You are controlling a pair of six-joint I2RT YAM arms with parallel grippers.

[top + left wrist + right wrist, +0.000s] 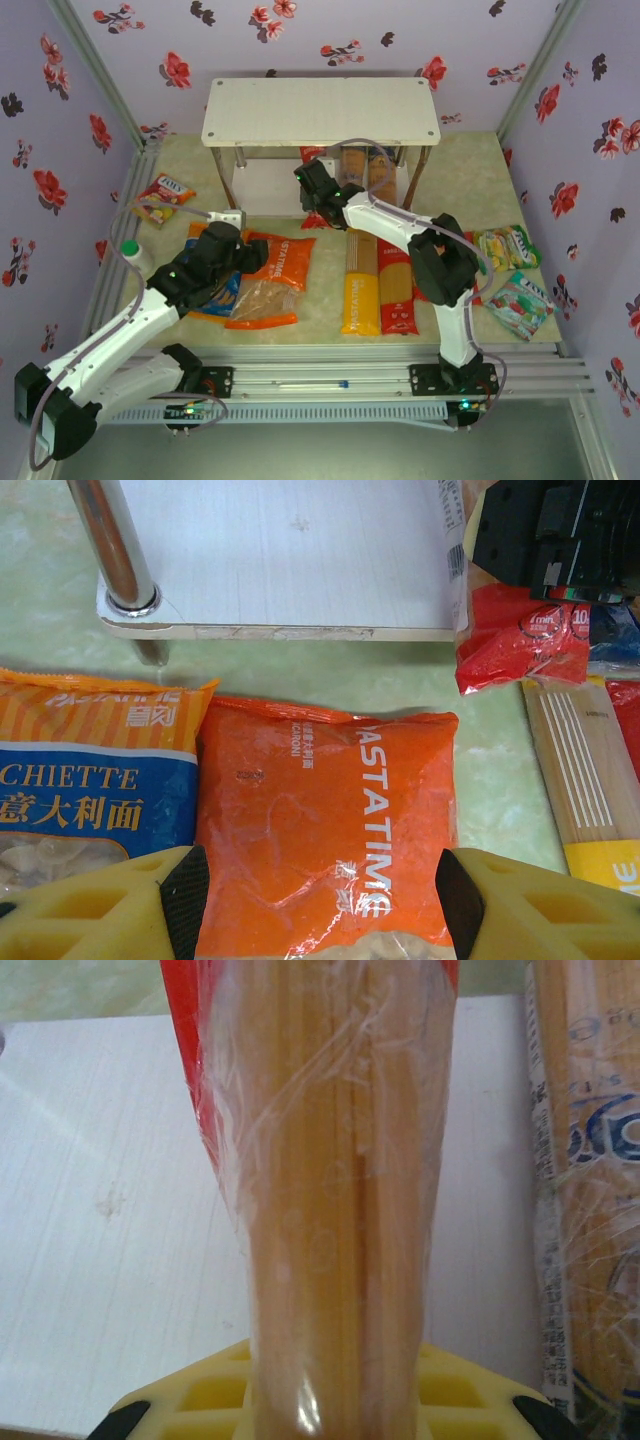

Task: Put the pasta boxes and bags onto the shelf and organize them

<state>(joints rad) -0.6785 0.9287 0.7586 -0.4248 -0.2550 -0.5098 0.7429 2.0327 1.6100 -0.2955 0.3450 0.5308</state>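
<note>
Green marbled worktop (470,165) under floral walls, and I'm watching my right hand (330,1415) pinching a red spaghetti pack (340,1210) over the lower board of the white shelf (320,110), just beside a blue-printed pack (590,1160) lying there. My left hand (320,890) is hovering, fingers spread wide either side of the orange bag (320,800), which is lying flat in front of the shelf, touching the blue-orange bag (90,790).

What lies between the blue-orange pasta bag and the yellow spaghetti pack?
The orange bag lies there, as the left wrist view shows; bare table separates it from the yellow spaghetti pack.
</note>
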